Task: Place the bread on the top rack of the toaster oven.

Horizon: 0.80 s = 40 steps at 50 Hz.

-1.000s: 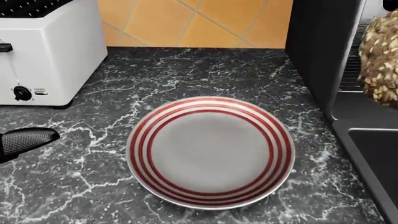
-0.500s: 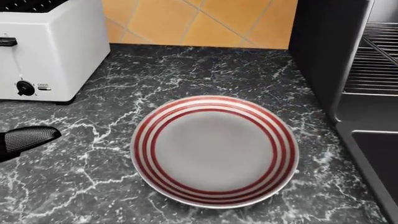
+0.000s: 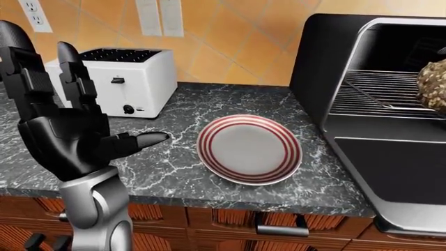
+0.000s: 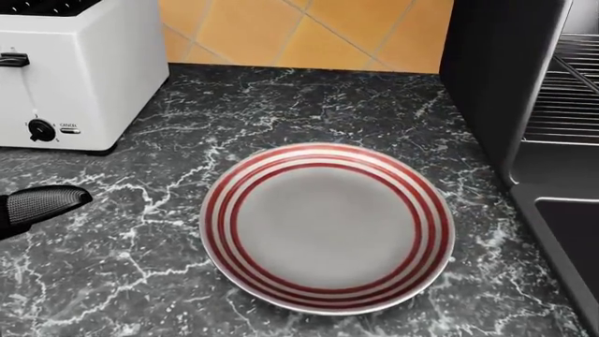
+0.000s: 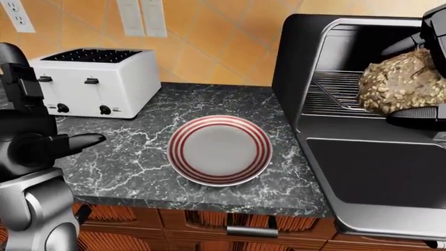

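Observation:
The bread, a round seeded loaf, is held in my right hand, whose black fingers close round it above and below. It hangs at the mouth of the open black toaster oven, just over the wire top rack. I cannot tell whether it touches the rack. In the left-eye view only the loaf's edge shows at the right border. My left hand is raised at the left, open and empty, its thumb pointing right.
A red-striped plate lies bare on the dark marble counter. A white toaster stands at the left by the tiled wall. The oven's door lies folded down at the right.
The bread, at the head view's right edge a second ago, has moved right, out of that view. The head view has shifted slightly. The left hand has stayed in place.

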Motion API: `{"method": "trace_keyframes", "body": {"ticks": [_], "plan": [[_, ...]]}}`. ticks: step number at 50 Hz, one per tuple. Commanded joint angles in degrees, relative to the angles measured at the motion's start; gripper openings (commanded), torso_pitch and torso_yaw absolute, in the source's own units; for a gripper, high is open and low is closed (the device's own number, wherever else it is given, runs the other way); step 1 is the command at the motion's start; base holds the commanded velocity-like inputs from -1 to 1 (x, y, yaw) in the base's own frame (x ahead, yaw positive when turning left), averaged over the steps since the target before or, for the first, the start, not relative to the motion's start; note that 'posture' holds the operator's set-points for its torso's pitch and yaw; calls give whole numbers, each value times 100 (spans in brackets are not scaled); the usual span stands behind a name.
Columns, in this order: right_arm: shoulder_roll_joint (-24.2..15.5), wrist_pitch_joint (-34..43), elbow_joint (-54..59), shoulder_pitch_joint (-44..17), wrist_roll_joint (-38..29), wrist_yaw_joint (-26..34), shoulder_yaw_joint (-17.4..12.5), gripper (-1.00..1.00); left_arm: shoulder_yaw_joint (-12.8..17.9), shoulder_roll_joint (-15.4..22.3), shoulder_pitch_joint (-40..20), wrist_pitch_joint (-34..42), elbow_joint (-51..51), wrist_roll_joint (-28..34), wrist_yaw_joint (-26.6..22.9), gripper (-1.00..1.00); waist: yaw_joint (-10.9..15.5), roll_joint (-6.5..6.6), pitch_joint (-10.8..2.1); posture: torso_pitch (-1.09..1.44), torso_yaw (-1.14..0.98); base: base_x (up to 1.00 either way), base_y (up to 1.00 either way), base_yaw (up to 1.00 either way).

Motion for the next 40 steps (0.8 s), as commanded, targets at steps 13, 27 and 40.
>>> {"method": "trace_keyframes", "body": {"ticks": [13, 27, 40], "plan": [[-188, -313, 217, 118, -358, 163, -450, -100, 22, 31, -78, -115, -143, -11, -51, 100, -1, -38, -27, -33, 0, 0, 0, 0], [-133, -750, 728, 108, -581, 184, -328, -100, 36, 39, -71, -136, -121, -7, -54, 100, -16, -37, -42, -33, 0, 0, 0, 0], [-137, -1190, 1350, 44, -746, 200, -173, -100, 26, 45, -90, -93, -173, 30, -48, 100, -11, -29, -53, -33, 0, 0, 0, 0]]}}
